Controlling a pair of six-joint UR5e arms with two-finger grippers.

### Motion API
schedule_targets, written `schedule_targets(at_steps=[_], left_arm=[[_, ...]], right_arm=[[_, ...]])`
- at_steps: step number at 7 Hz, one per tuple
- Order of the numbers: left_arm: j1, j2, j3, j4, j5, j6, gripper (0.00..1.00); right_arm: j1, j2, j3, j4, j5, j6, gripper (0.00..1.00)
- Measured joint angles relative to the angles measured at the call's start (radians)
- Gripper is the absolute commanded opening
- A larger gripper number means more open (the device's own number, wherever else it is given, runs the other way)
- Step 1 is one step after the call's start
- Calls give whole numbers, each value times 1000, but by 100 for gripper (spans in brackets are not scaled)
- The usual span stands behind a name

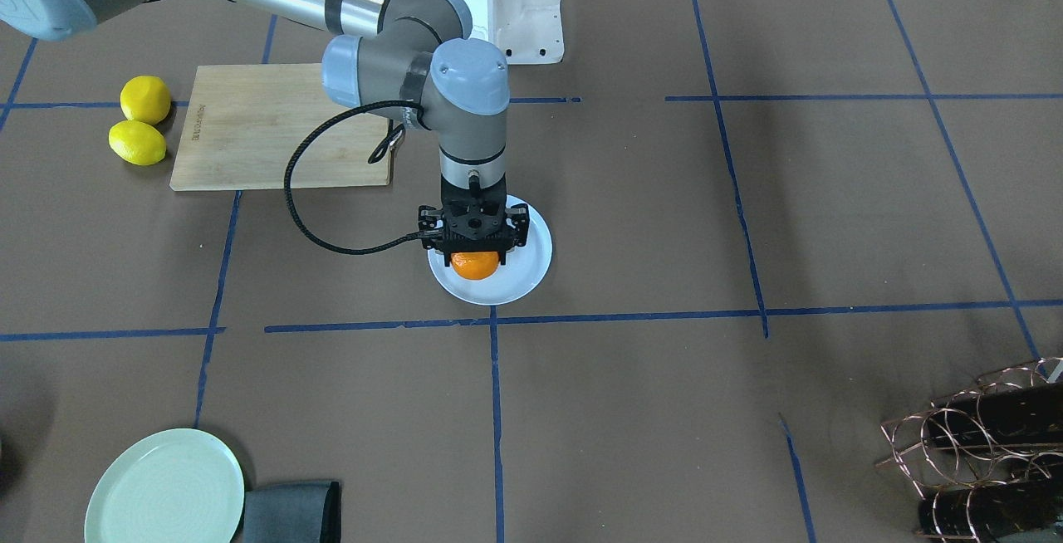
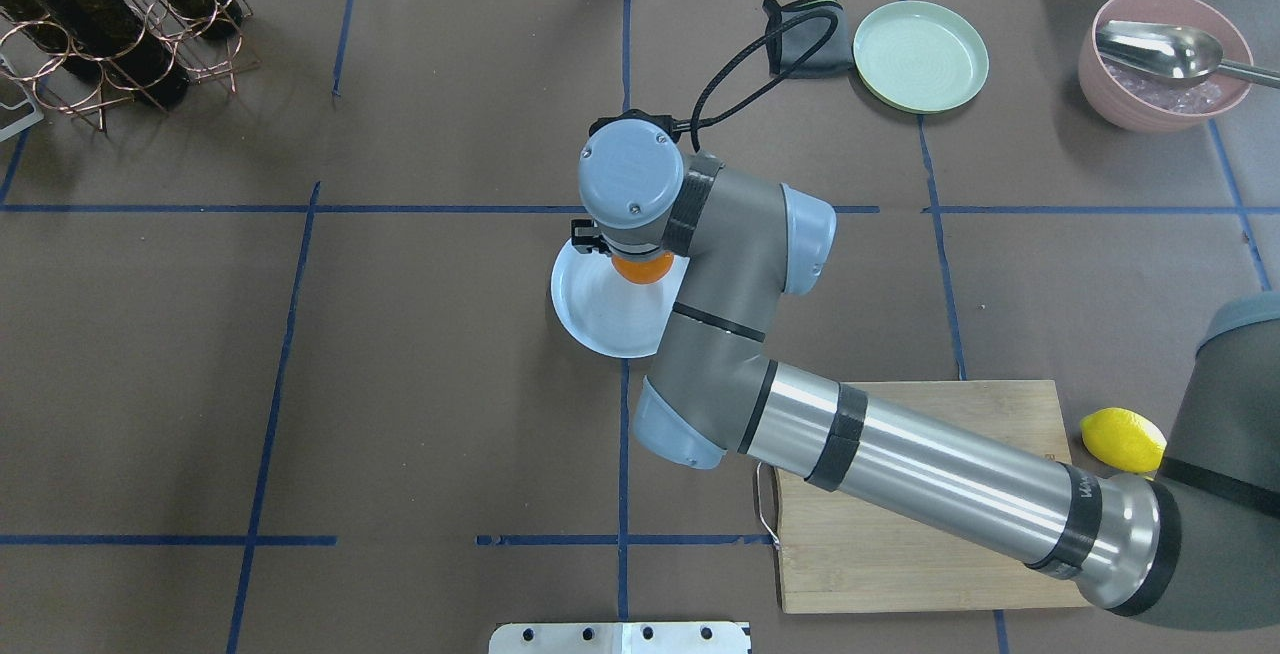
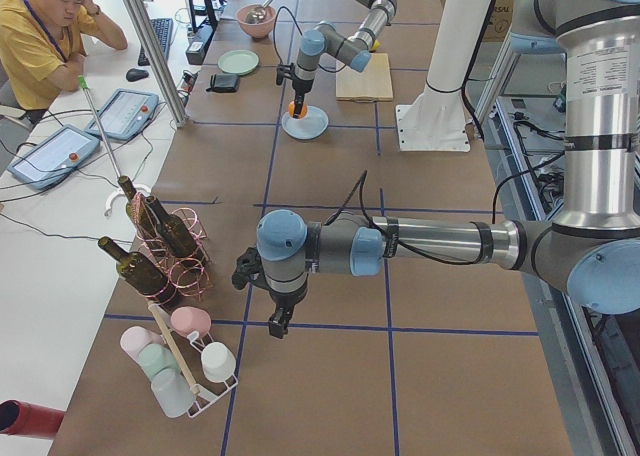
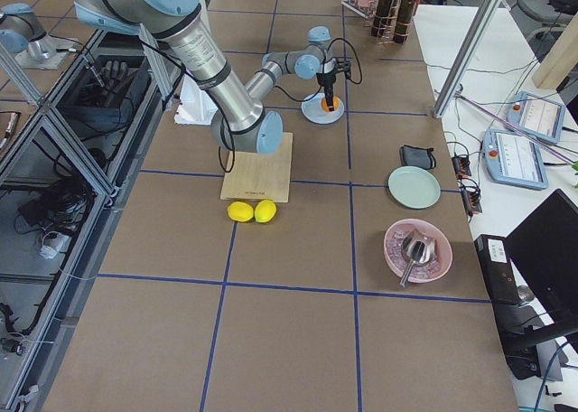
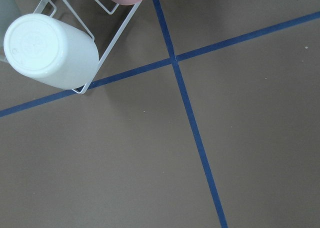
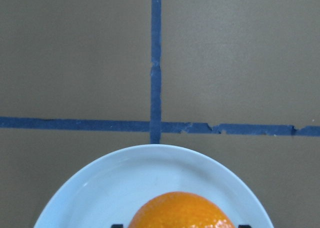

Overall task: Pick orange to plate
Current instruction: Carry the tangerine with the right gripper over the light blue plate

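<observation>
The orange (image 1: 475, 266) sits between the fingers of my right gripper (image 1: 474, 251), which points straight down and is shut on it. It is low over the white plate (image 1: 525, 265), toward the plate's side away from the robot (image 2: 642, 270). In the right wrist view the orange (image 6: 182, 213) fills the bottom centre with the plate's rim (image 6: 125, 160) curving around it. My left gripper (image 3: 277, 325) hangs over bare table far from the plate, and I cannot tell whether it is open or shut. No fingers show in its wrist view.
Two lemons (image 1: 141, 121) lie beside a wooden board (image 1: 274, 124). A pale green plate (image 1: 164, 489) and a dark cloth (image 1: 291, 511) sit at the near edge. A wine rack (image 1: 988, 452), a pink bowl with a spoon (image 2: 1160, 59) and a cup rack (image 3: 185, 361) stand at the margins.
</observation>
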Motion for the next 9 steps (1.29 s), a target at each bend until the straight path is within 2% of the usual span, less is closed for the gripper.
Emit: schedule_targets(at_steps=[1,2,3,7,9], left_arm=[[0,0,0,0,0,0,100],[0,0,0,0,0,0,100],[0,0,0,1,0,0,100],[0,0,0,0,-1,0,100],[0,1,3,1,0,0,100]], right_arm=[[-19,7,-20,-1,-20,7,28],[-29,9,-30,-1,-27,10,48],[-33,10,-34,-1,-30,12,99],[-15,14,-13,-3,-18,8,100],[79,-23,78,-57,83,-74,100]])
